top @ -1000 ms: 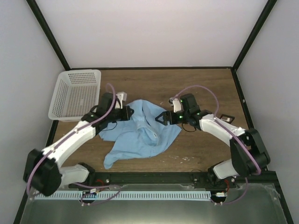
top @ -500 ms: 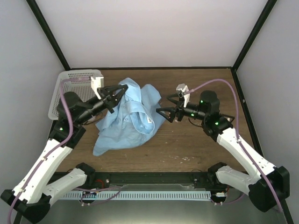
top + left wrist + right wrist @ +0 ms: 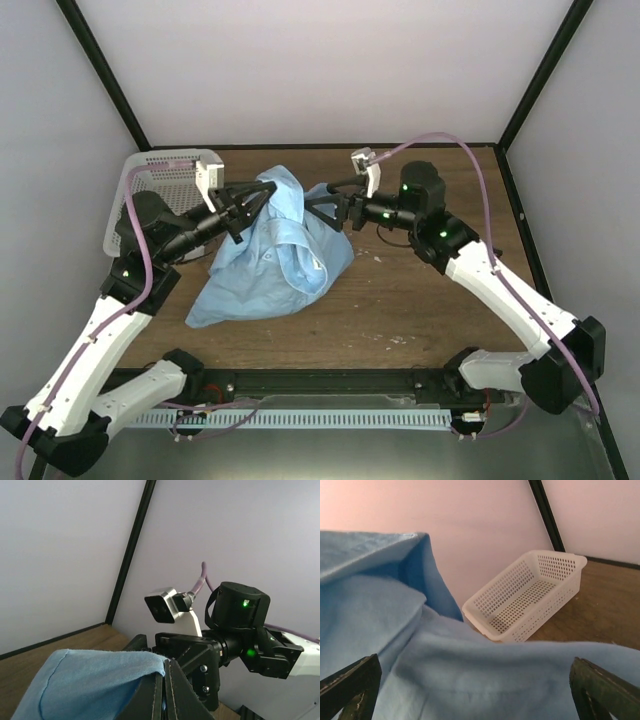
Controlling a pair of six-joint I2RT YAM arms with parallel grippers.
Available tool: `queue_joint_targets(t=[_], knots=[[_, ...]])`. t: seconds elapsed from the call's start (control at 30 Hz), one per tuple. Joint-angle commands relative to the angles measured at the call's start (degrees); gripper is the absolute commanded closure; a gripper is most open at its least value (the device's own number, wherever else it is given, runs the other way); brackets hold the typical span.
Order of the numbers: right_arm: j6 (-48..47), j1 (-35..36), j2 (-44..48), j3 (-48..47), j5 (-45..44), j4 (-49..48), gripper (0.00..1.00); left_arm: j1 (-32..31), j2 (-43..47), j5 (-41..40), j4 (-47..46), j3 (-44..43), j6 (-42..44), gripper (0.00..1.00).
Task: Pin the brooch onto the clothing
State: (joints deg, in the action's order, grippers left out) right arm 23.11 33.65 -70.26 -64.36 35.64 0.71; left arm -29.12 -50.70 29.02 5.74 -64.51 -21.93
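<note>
- Top external showed the left gripper (image 3: 265,190) holding one end of the shirt (image 3: 270,260) up off the table (image 3: 430,300), while the lower half draped down and rested on the wood
- Left wrist view backed that up: its jaws were squeezed together on a hemmed edge of the blue cloth, with nothing else in the pinch
- The right gripper (image 3: 318,200) was at the raised cloth from the other side, jaws spread wide. In its own wrist view fabric filled the gap between the fingers, but nothing was clamped
- Our guess on the why: one arm hangs the shirt up so the other can take a second hold, and then the two can pull a flat patch tight enough to pin on
- We couldn't spot the brooch in any view. It may be under a fold or out of shot, we honestly couldn't tell, so we reckoned the pinning hadn't started
- The basket (image 3: 170,156) sat at the far left behind the left arm, and neither gripper was on it
</note>
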Motion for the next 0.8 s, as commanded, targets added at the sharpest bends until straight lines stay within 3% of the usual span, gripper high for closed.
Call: queue_joint_targets(t=[0.0, 0.13, 0.3, 0.33, 0.4, 0.47, 0.6, 0.77], knots=[[5.39, 4.59, -2.33, -3.31, -7.1, 6.0, 0.05, 0.21, 0.23, 1.23, -2.21, 0.58, 1.04, 1.0], [5.46, 7.91, -5.22, -2.52, -12.31, 8.18, 0.08, 0.21, -0.12, 1.03, -1.97, 0.88, 1.04, 1.0], [7.48, 8.08, -6.18, -2.47, -23.47, 13.56, 0.32, 0.2, 1.42, -1.97, -0.87, 1.96, 1.83, 1.0], [8.13, 8.02, -4.6, -1.37, -26.98, 13.16, 0.44, 0.14, 2.22, -3.62, -0.82, 2.57, 1.81, 1.0], [10.98, 7.96, 0.03, 1.44, -35.82, 12.34, 0.82, 0.18, 4.14, -8.25, -0.38, 4.27, 1.89, 1.0], [14.14, 7.4, 4.58, 3.84, -44.67, 12.68, 0.97, 0.21, 6.27, -14.66, 0.32, 6.12, 1.36, 1.0], [21.33, 5.26, 13.24, 6.21, -60.25, 16.1, 0.99, 0.15, 10.57, -25.37, -0.26, 9.16, -1.32, 1.0], [13.34, 3.64, 21.09, 3.25, -64.82, 7.78, 0.99, 0.19, 11.17, -25.04, -3.89, 4.63, -3.16, 1.0]])
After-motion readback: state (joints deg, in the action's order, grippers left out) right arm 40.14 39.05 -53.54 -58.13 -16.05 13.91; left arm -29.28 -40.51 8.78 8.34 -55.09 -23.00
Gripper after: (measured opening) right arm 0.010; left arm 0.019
